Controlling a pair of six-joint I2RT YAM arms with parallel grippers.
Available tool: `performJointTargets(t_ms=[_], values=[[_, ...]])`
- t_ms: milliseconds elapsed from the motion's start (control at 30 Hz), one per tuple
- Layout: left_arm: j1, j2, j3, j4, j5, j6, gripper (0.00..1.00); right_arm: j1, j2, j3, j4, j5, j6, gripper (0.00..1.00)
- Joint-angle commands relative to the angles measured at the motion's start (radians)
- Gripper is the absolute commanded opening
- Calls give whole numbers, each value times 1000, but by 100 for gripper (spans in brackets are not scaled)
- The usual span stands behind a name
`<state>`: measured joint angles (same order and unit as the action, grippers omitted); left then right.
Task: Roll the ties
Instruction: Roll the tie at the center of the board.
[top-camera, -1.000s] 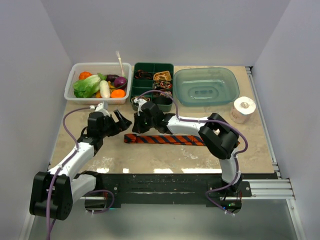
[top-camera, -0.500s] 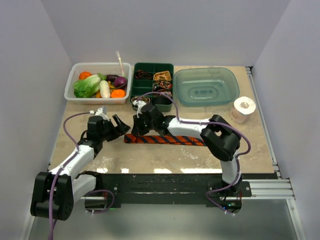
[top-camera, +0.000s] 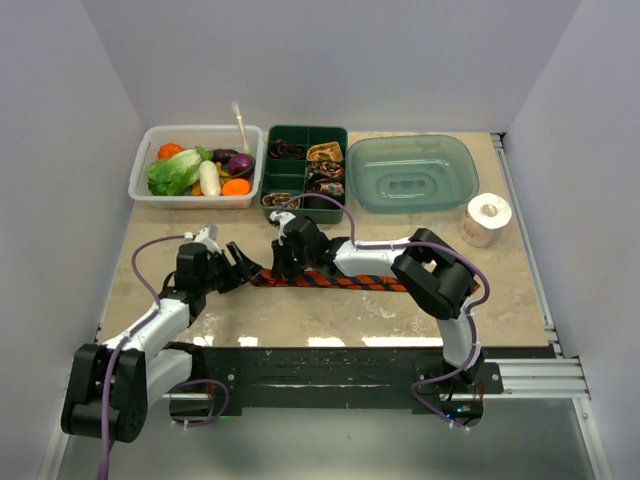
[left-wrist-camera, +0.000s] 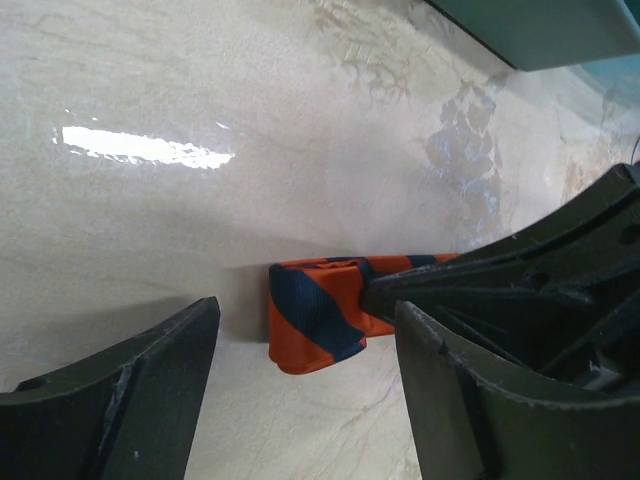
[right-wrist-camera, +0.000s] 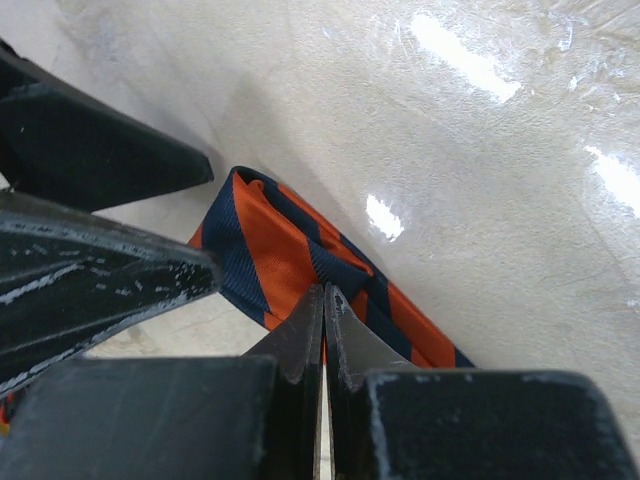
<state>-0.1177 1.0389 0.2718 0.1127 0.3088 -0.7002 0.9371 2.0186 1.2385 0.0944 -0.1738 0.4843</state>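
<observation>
Striped tie (top-camera: 340, 282) lies flat on the table (top-camera: 300, 322), running nine to three o'clock in the overhead view. The left gripper (top-camera: 245, 268) has dropped in from ten o'clock, and its jaws, apart but narrowing, now flank the tie's folded nine o'clock end. Just toward three o'clock, the right gripper (top-camera: 290, 262), fingers together, has come down onto the fabric. The first turn looks ready to start.
</observation>
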Motion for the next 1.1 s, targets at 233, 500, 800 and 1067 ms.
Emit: performJointTargets(t_ms=[233,500,800,1067], values=[[6,38,-80,165,104,-44,64,3,34,-10,16,23,-23,0],[3,64,-128,315,104,-74,50,3,19,-42,41,20,-13,0],[-13,98,-117,412,133,-74,25,3,12,-34,61,0,-4,0],[-120,33,-11,213,-22,11,9,3,40,25,54,-30,7,0]])
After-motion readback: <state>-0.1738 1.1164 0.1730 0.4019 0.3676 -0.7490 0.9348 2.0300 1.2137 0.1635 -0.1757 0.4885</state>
